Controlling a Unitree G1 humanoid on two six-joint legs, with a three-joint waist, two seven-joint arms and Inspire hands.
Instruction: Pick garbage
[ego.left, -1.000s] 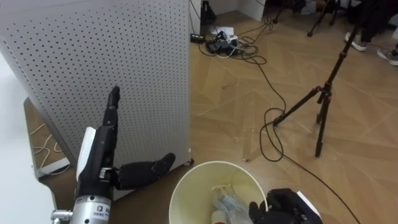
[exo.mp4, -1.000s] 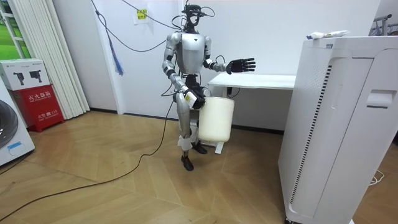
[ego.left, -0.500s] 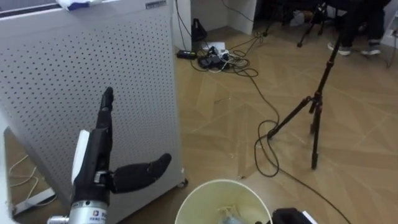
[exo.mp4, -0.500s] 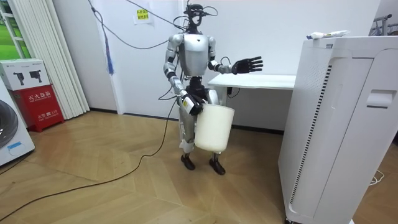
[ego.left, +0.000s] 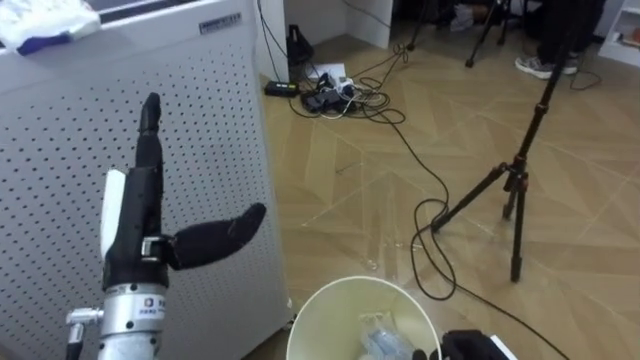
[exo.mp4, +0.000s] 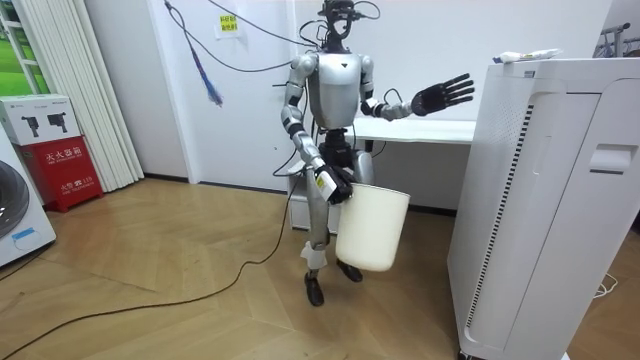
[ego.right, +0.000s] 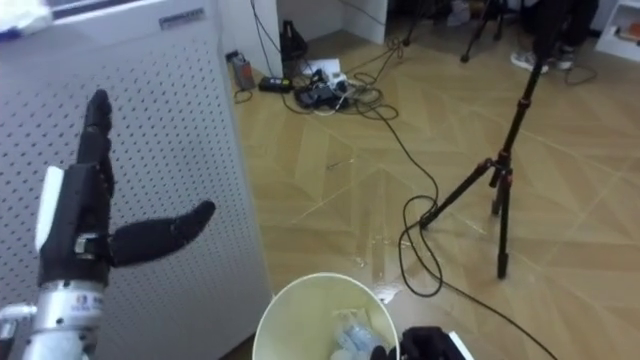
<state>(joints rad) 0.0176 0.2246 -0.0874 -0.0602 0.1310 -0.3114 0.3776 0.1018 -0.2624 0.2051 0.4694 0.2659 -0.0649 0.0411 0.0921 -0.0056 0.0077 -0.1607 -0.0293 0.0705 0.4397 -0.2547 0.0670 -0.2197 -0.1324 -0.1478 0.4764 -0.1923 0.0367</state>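
Garbage, two lots.
- One lot: a few crumpled clear and pale scraps (ego.left: 378, 340) at the bottom of the bin (ego.left: 345, 288). Individual pieces cannot be counted.
- Other lot: one white-and-blue wad (ego.left: 45, 22) lying on the top edge of the white unit (ego.left: 200, 120), above the raised hand and apart from it.

One bin, cream, round, open-topped. In the room view it hangs at the robot's hip, tilted, clear of the floor (exo.mp4: 150, 260).

Right hand (ego.left: 470, 347): dark, at the near rim of the bin, fingers hooked over the edge and clamped on it. The bin's weight hangs from this hand.

Left hand (ego.left: 135, 225): raised in front of the perforated face of the unit, fingers straight and together pointing up, thumb spread wide to the side. It holds nothing and touches nothing.

Surroundings:
- One tall white unit, perforated side panel, just ahead of the robot.
- One black tripod (ego.left: 515, 190) on the wood floor, well apart from the bin.
- One tangle of cables (ego.left: 330, 85) farther off, with one lead looping near the tripod's feet.
- One white table (exo.mp4: 420, 130) behind the robot.
- One red box (exo.mp4: 55, 150) against the wall at the room view's left.

Robot stands between the table and the unit.
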